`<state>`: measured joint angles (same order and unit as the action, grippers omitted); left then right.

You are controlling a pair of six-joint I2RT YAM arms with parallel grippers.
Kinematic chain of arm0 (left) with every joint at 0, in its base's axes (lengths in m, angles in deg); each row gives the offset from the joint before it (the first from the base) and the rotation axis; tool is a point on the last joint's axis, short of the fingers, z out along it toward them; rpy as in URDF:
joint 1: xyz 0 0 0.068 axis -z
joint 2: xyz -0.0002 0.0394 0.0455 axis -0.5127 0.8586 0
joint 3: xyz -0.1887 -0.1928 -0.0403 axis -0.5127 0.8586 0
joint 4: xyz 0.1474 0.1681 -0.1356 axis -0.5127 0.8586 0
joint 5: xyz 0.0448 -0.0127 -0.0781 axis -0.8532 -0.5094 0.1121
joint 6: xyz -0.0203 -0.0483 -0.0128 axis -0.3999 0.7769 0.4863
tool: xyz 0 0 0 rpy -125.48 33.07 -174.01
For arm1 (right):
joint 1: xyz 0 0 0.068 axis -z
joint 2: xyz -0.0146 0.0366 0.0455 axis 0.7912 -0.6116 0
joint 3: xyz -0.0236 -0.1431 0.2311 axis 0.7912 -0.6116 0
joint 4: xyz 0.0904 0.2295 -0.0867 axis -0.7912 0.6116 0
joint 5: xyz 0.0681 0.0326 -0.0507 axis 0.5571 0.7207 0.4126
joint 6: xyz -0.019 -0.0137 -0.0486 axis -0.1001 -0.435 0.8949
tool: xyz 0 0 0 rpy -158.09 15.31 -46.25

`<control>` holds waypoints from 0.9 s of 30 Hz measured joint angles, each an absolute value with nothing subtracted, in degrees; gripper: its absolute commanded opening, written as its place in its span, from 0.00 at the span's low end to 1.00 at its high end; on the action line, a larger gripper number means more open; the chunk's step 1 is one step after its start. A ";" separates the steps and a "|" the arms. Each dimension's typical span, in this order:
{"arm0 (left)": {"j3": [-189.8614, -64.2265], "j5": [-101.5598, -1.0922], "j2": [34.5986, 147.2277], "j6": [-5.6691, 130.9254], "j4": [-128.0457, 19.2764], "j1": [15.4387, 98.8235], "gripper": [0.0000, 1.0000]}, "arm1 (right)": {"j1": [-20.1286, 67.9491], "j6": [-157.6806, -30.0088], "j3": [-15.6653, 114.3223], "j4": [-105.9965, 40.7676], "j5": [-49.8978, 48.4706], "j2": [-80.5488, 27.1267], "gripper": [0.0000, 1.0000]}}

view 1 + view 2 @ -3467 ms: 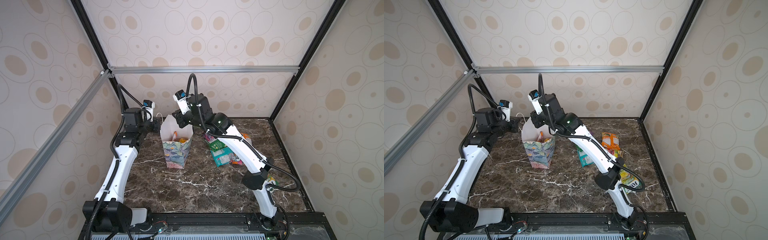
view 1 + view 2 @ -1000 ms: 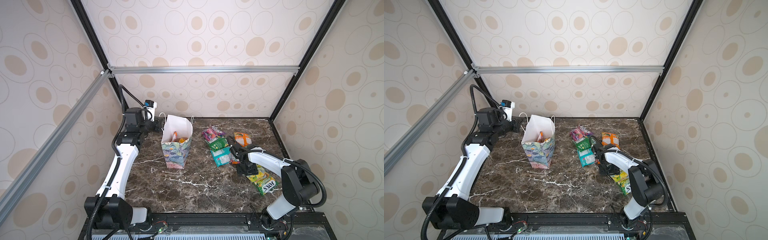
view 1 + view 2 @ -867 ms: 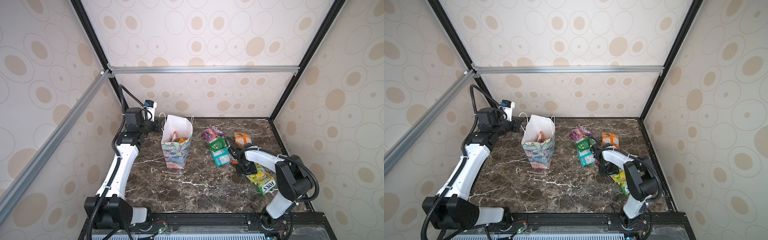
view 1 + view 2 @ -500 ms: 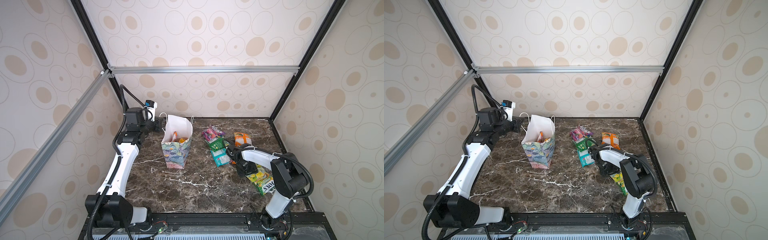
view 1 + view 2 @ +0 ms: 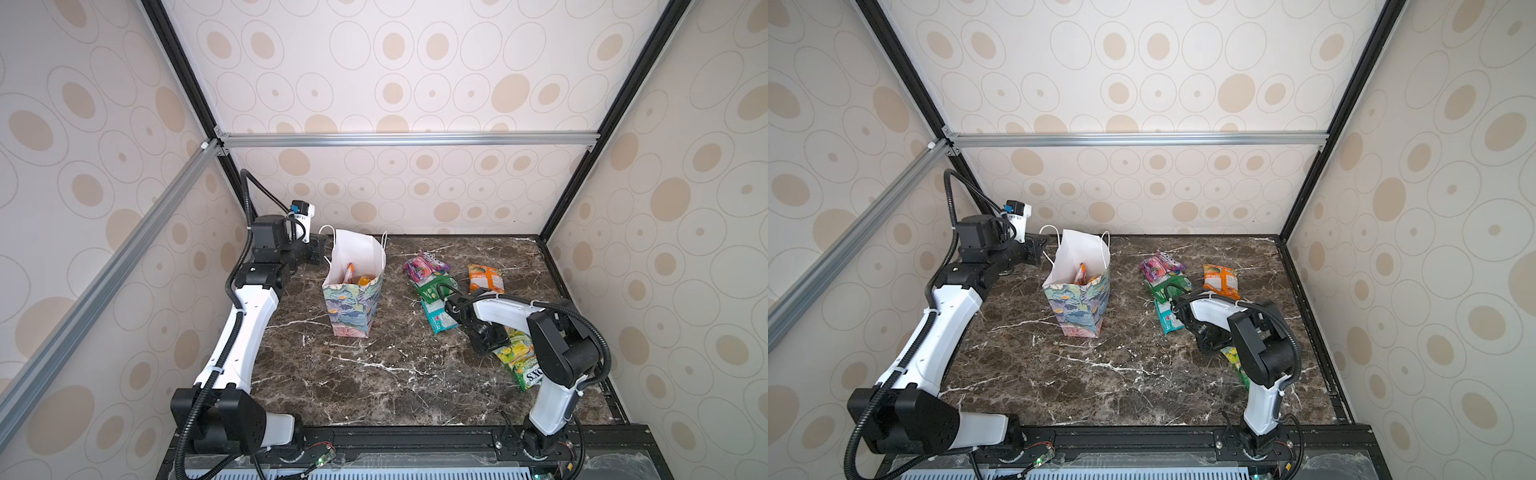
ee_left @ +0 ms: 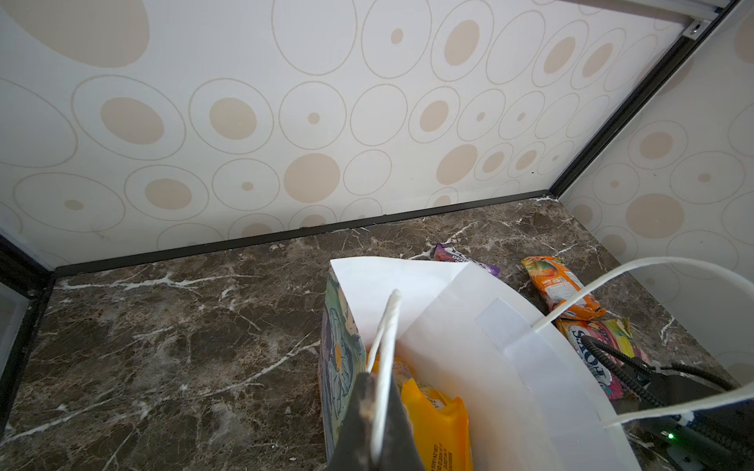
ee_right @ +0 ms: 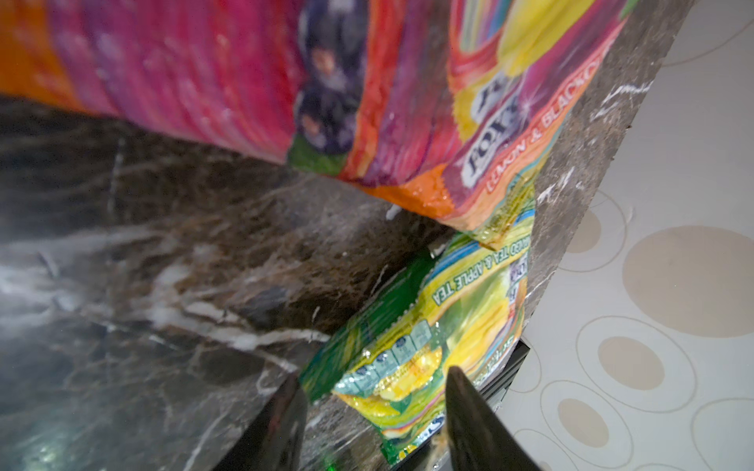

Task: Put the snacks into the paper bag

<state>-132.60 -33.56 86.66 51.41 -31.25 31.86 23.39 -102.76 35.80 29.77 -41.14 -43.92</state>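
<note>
The paper bag [image 5: 353, 307] [image 5: 1077, 307] stands upright at the back left with an orange packet [image 5: 365, 280] [image 6: 436, 424] inside. My left gripper [image 5: 318, 253] [image 6: 377, 391] is shut on its white cord handle [image 6: 387, 326]. My right gripper [image 5: 488, 338] [image 5: 1212, 336] [image 7: 373, 375] is down at the table, jaws apart astride the corner of a yellow-green snack packet [image 5: 519, 357] [image 7: 412, 338]. A pink-purple FOX'S packet [image 7: 285, 81] lies just beyond it. Pink-purple [image 5: 422, 266], green [image 5: 434, 286], teal [image 5: 436, 318] and orange [image 5: 484, 278] snacks lie behind.
The marble table [image 5: 374, 374] is walled at the back and both sides. The right arm's elbow [image 5: 557, 345] folds over the yellow-green packet near the right wall. A black rail [image 5: 415, 440] runs along the front edge.
The right arm has left the bag's mouth and come down to the packets on the right. Over the last second its jaws have narrowed around the yellow-green packet. The left arm has held still.
</note>
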 measured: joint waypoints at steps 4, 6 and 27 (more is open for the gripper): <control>-132.67 -33.56 86.66 51.41 -31.25 31.86 0.03 | 23.37 -102.73 35.49 28.64 -40.22 -43.92 0.53; -132.67 -33.56 86.66 51.41 -31.25 31.86 0.03 | 23.37 -102.71 35.30 28.11 -39.85 -44.03 0.53; -132.69 -33.56 86.66 51.41 -31.25 31.86 0.03 | 23.37 -102.36 34.36 25.80 -40.66 -46.61 0.08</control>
<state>-132.69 -33.56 86.66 51.41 -31.25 31.86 23.37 -102.36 34.36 25.80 -40.66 -46.61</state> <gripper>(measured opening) 0.047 0.124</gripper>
